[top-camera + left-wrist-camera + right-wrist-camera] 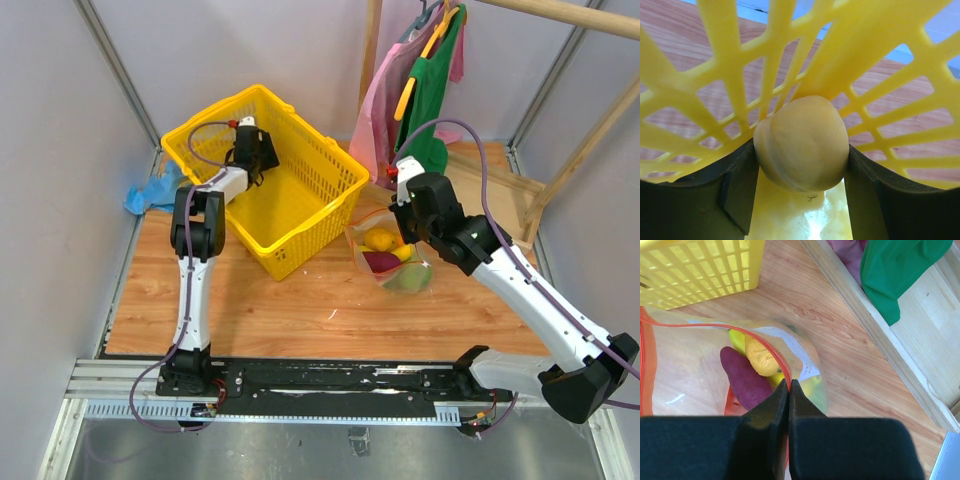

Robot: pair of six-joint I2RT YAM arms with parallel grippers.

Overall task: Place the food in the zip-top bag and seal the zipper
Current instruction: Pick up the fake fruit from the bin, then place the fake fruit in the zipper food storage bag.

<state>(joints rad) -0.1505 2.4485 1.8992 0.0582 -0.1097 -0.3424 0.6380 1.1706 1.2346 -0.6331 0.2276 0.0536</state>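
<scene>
My left gripper (pixel 256 152) reaches into the yellow basket (pixel 300 215) and is shut on a pale yellow round fruit (pixel 802 142), held against the basket's lattice wall. My right gripper (pixel 789 382) is shut on the red-orange zipper (pixel 771 347) at the rim of the clear zip-top bag (pixel 695 370). The bag (pixel 392 255) lies open on the wooden table beside the basket. Inside it I see a purple eggplant-like piece (pixel 745 382), a yellow-orange fruit (pixel 760 357) and green and yellow pieces.
Pink and green clothes (pixel 425 85) hang on a wooden rack (pixel 560 175) at the back right. A blue cloth (pixel 145 195) lies left of the basket. The wooden rack base (pixel 880 335) runs close to the right of the bag.
</scene>
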